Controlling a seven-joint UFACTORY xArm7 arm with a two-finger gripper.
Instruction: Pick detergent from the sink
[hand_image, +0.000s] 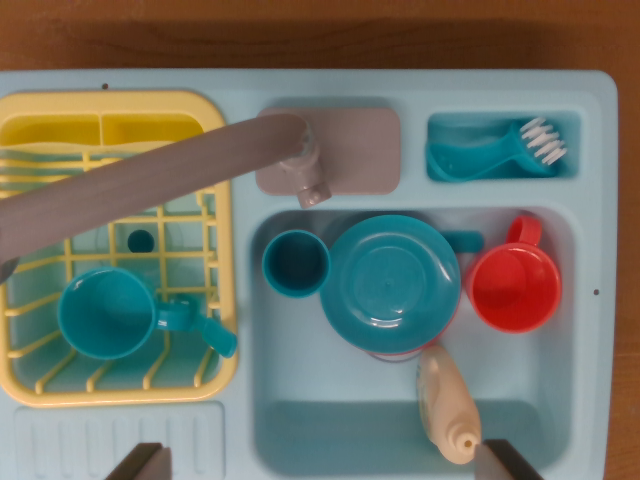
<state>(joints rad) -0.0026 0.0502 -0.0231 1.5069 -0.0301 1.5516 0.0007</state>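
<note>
in the wrist view you look straight down on a pale blue plastic toy sink unit (600, 150) resting on a brown wooden surface (300, 30). take the round teal plastic plate (390, 285) in the basin as your landmark. the cream plastic detergent bottle (448, 403) lies on its side just below the plate's lower right edge, touching or tucked slightly under it, nozzle pointing toward the bottom of the frame. right of the plate stands a red plastic mug (515, 288); left of it, a small teal cup (296, 263), almost touching the plate. above the plate sits the grey plastic tap (150, 180), its spout swung out over a yellow plastic dish rack (225, 200) far left of the plate. in the rack lies a teal mug (108, 313) with its handle toward the plate. up and right of the plate, a teal brush with white bristles (500, 150) fills a recess. the gripper (323, 462) shows only two dark fingertips (140, 462) at the bottom edge, spread wide apart and gripping nothing; the right one is just beside the bottle's nozzle.
</note>
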